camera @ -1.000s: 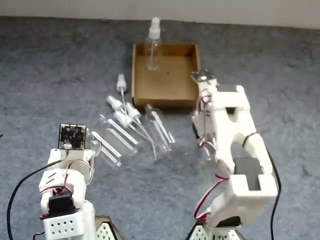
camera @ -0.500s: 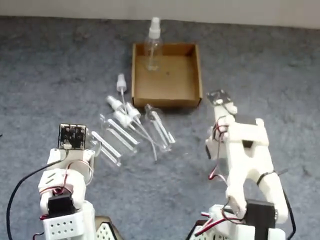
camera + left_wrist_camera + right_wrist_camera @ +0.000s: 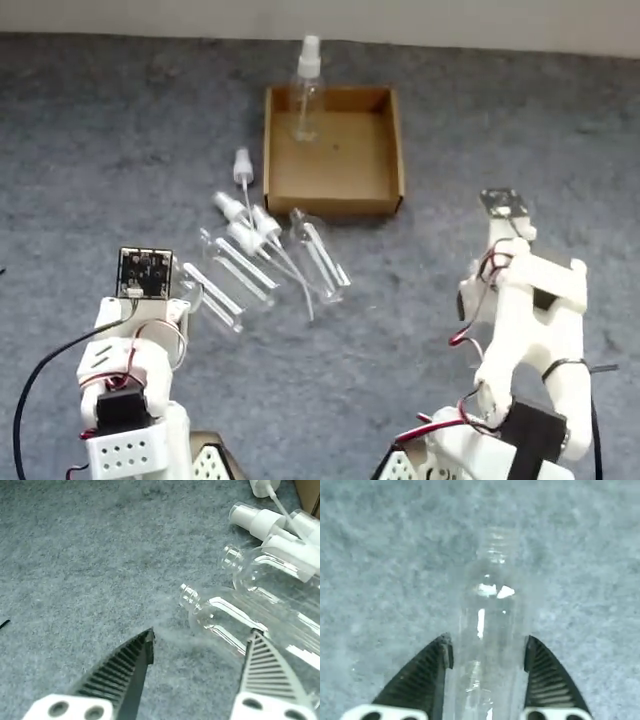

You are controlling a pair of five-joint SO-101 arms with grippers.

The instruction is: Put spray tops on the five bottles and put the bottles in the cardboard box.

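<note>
In the high view, a shallow brown cardboard box [image 3: 333, 205] is seen at the far middle of the grey carpeted table [image 3: 120, 130], and a clear plastic bottle fitted with a white spray top [image 3: 306, 95] stands upright in its far left corner. Just beside the box's near left corner, clear uncapped bottles [image 3: 235, 275] and white spray tops with dip tubes [image 3: 243, 166] are heaped loosely on the table. The left arm [image 3: 135, 345] is placed at the near left, next to that heap, and the right arm [image 3: 530, 300] at the near right, well apart from the box. In the left wrist view, the left gripper [image 3: 200, 647] is shown spread wide with nothing held, just beside the threaded necks of two lying bottles. In the right wrist view, the right gripper [image 3: 487, 650] is pressed against both sides of a single clear topless bottle [image 3: 490, 610], whose open neck points away over the carpet; from above, that grip is covered by the arm's own body. Compared with a second ago, the right arm has been drawn back from the box's near right corner toward the near right, while the left arm and the heap are unchanged.
</note>
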